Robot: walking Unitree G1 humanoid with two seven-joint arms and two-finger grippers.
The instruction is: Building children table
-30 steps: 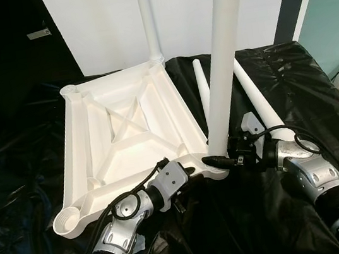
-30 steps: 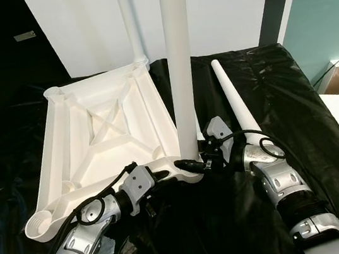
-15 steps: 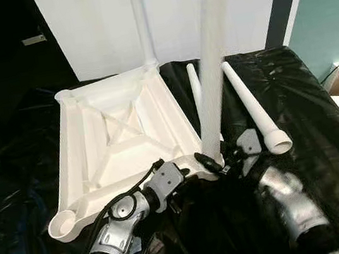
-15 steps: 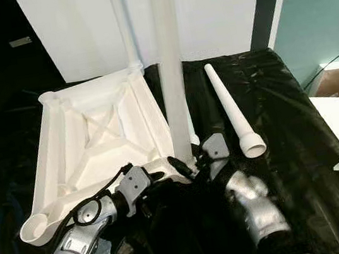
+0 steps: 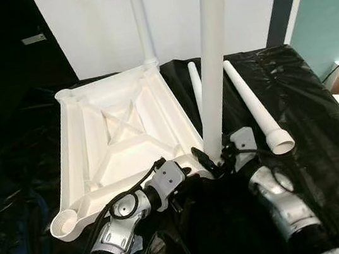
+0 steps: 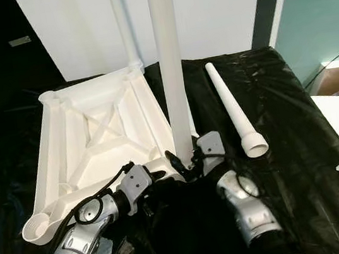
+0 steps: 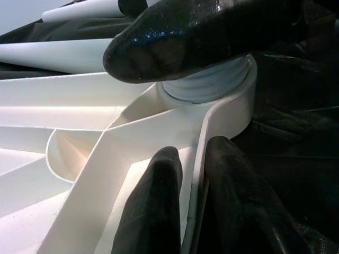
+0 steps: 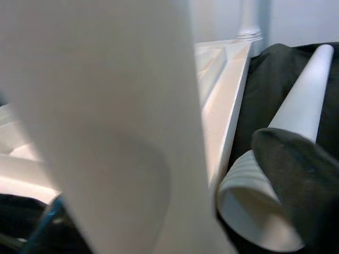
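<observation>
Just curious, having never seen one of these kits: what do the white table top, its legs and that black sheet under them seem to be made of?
Table top: likely moulded plastic, matte white, judging by its cast ribs and round sockets. Legs: seemingly the same plastic, smooth, tapered and hollow at the open end. Black sheet: thin glossy plastic film by its look, wrinkled and catching the light.

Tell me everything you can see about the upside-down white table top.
The white table top looks like moulded plastic and lies underside up on black sheeting. It is square, with crossed ribs and a round socket at each corner. Upright legs stand in the far-right socket and the near-right socket. The left gripper pinches its near rim; the right gripper holds the near leg.
</observation>
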